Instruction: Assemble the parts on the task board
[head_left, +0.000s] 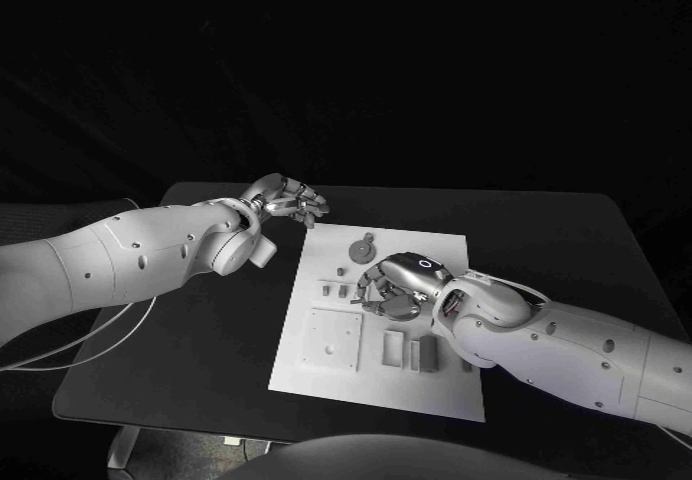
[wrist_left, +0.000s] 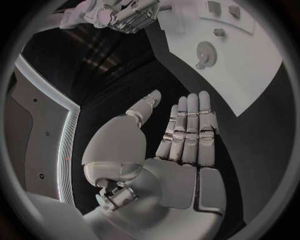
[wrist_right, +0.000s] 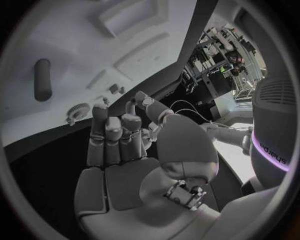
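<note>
The task board (head_left: 378, 370) is seen lying flat in the middle of the black tabletop (head_left: 548, 230), as a white plate with grey parts set on it. A gear-shaped part (head_left: 364, 249) is found near the board's far edge, with a small round part (head_left: 338, 270) just beside it. Two small upright parts (head_left: 333, 291) are placed further in, and a square plate (head_left: 333, 339) with holes is seen in the board's near left area. Beside it, towards the right, long block parts (head_left: 408, 350) are lined up. In the right wrist view, a cylindrical peg (wrist_right: 42, 80) is shown lying on the board, with the gear (wrist_right: 77, 111) closer to the fingers.

The right robot hand (head_left: 392, 287) is held over the middle of the board, with its fingers curled downward; whether something is grasped in it cannot be told. In the right wrist view its fingers (wrist_right: 106, 137) are seen bent inward, side by side.

The left robot hand (head_left: 284, 201) is held off the board, over the tabletop near the board's far left corner. In the left wrist view its fingers (wrist_left: 190, 127) are shown straight and close together, the thumb apart, with nothing grasped.
</note>
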